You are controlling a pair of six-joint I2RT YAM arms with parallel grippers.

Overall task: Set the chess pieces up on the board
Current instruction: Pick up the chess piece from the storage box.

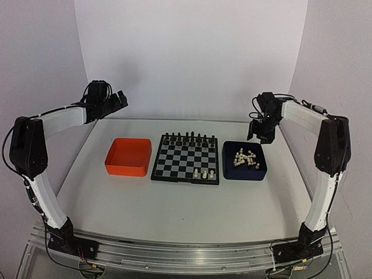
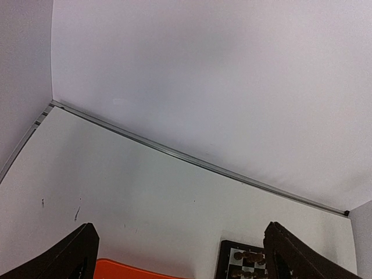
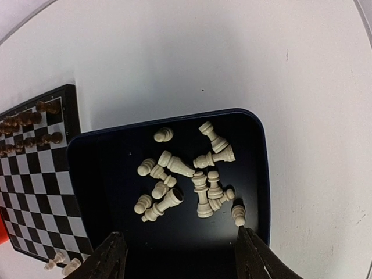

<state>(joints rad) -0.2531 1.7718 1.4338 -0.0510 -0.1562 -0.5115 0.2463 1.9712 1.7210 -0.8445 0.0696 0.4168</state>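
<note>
- The left wrist view cuts off the board (image 2: 241, 264) and the orange tray (image 2: 133, 272) at its bottom edge.
- The left claw (image 2: 180, 232) gapes wide and holds nothing.
- The right claw (image 3: 180, 237) is partly open and empty, above the blue tray (image 3: 99, 174).
- The blue tray holds the white pieces (image 3: 186, 180), mostly toppled.
- A few stand on the board's near right edge.
- Black pieces (image 1: 187, 138) line its far rows.
</note>
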